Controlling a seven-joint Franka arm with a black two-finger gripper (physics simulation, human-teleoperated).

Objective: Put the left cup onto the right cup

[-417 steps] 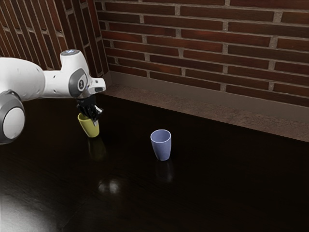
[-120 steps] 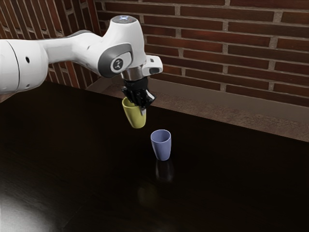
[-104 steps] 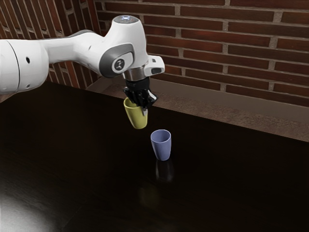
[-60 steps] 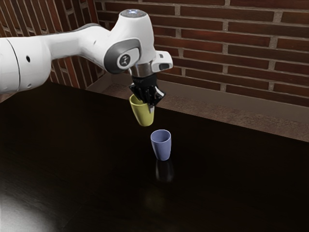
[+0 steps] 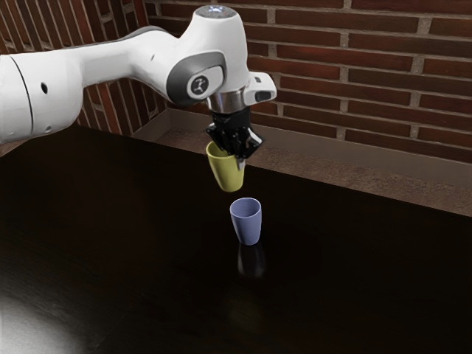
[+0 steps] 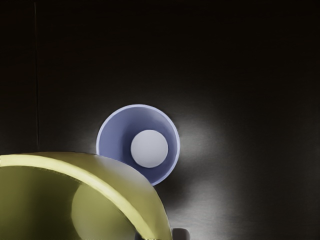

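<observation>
A yellow cup [image 5: 226,171] hangs in the air, tilted a little, with my gripper [image 5: 234,153] shut on its rim. A blue cup [image 5: 245,220] stands upright on the dark table [image 5: 110,280], just below the yellow cup and slightly toward the exterior view's right. In the wrist view the yellow cup [image 6: 75,200] looms large under my hand, and the blue cup [image 6: 140,142] shows from above with its open mouth and pale bottom, partly covered by the yellow cup's rim.
A brick wall [image 5: 354,66] with a brown ledge [image 5: 332,166] runs behind the table. A second brick wall [image 5: 44,29] closes the corner at the exterior view's left.
My gripper has carried the yellow cup up off the table and toward the exterior view's right, from well left of the blue cup to nearly above it.
</observation>
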